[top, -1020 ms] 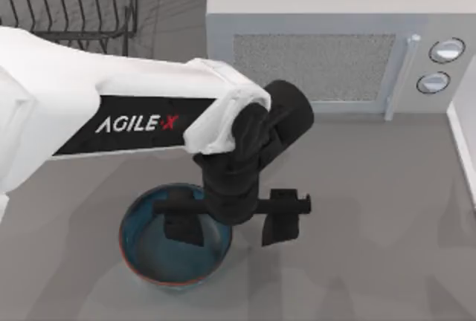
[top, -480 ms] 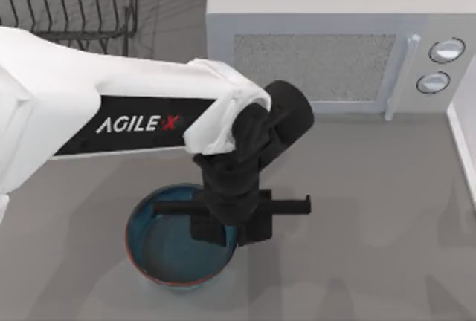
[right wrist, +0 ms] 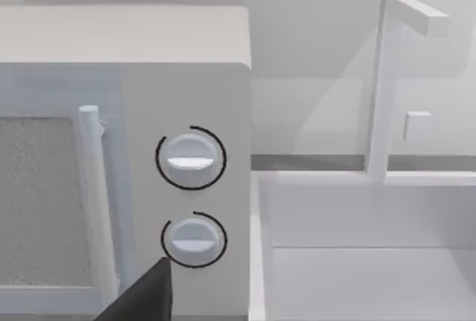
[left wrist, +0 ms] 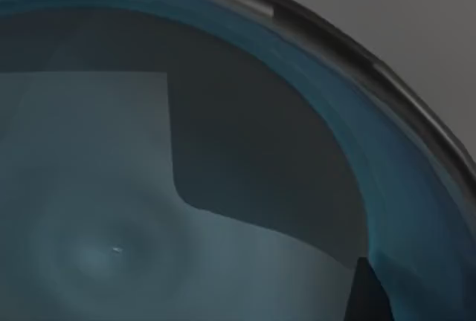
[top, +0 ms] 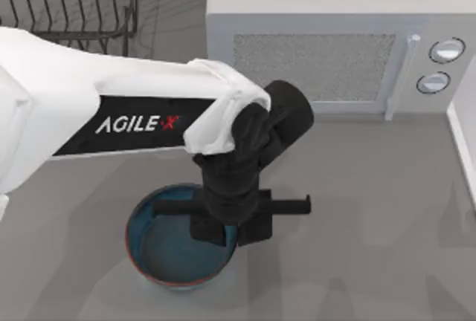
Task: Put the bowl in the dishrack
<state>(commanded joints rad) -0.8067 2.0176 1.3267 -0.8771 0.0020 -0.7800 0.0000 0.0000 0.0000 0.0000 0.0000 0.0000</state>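
From above, the left gripper is down at the right side of the bowl, which sits on the grey table near the front, left of the middle. One finger is inside the bowl and one is outside, pressed together on the bowl's wall. I think this is the grab step. To do it well, the pinch should stay tight and the lift should go straight up and slow, so the bowl does not tip or slip out. The dishrack is at the far left corner, well away from the bowl, and the part of it I can see has nothing in it. The microwave stands at the far right, door shut.

From the left wrist, the bowl is very close. It is blue inside and has nothing in it.

From the right wrist, the microwave's knobs are near. A dark tip of the right gripper shows; I cannot tell if its fingers are apart or together
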